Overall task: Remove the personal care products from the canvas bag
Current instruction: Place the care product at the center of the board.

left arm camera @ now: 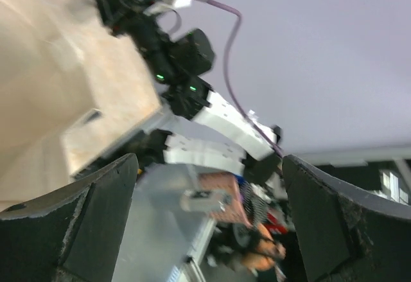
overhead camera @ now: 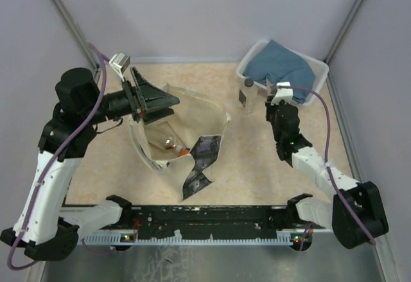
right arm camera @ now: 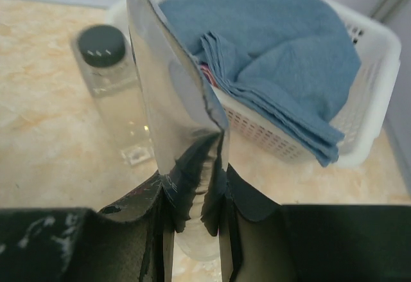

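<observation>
Tabletop (overhead camera: 257,160): one bag (overhead camera: 192,112), one bottle (overhead camera: 247,96) outside, pouch (right arm camera: 173,102) gripped.

The pale marbled table (overhead camera: 257,160) carries the canvas bag (overhead camera: 192,112), a dark-capped clear bottle (overhead camera: 247,96) and a white basket (overhead camera: 319,68).

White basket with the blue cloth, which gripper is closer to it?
Right. The right gripper, shut on a silvery packet, sits just in front of the basket; the left gripper is open far to the left, at the canvas bag.
</observation>
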